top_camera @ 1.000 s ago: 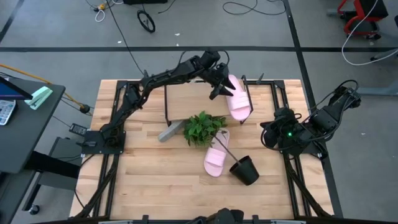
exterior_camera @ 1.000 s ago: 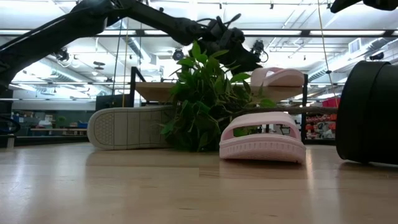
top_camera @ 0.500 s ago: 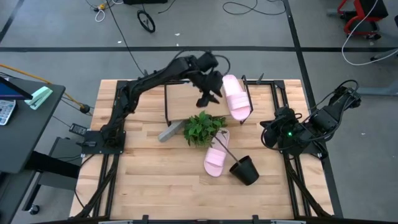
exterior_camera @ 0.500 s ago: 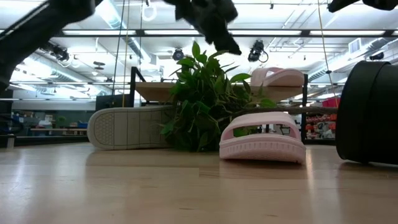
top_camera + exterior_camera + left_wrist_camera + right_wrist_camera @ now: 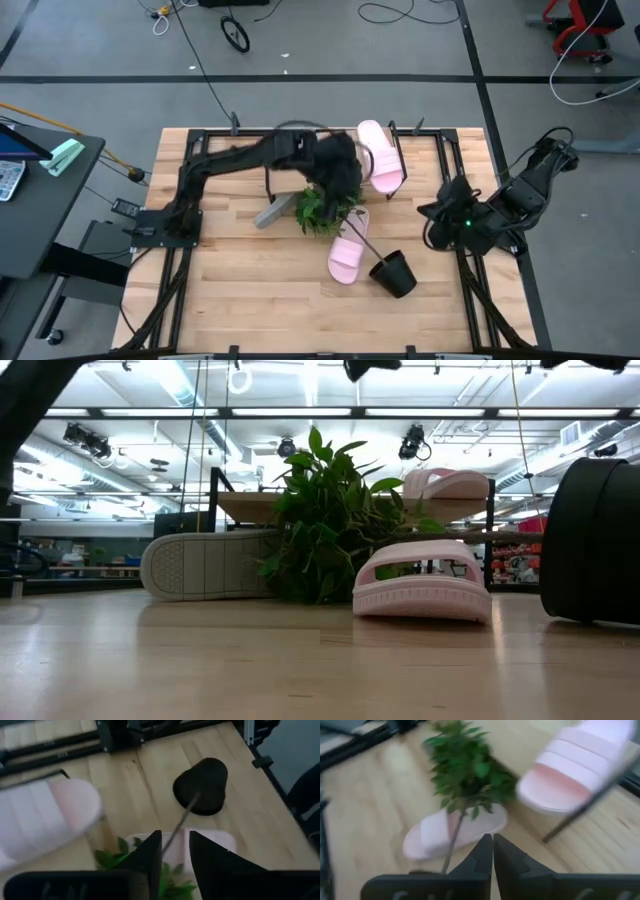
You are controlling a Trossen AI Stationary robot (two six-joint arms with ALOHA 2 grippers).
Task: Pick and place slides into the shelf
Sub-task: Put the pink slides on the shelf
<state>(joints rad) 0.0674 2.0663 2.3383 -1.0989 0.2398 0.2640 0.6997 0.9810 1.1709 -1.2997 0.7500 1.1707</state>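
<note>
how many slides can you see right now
3: a pink slide on the shelf, a pink one on the table beside the plant, a grey one left of it. More may be hidden.

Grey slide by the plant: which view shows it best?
The low view: the grey slide shows its whole sole, on edge. The high view gives a sliver beside the plant. Neither wrist view shows it.

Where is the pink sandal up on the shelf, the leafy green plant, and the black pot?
Pale pink slip-on sandal on the shelf (image 5: 381, 157): high view, on its wide strap.
Green leafy plant (image 5: 325, 525): low view, middle of the leaves.
Black pot (image 5: 394, 273): high view, on its side wall.
</note>
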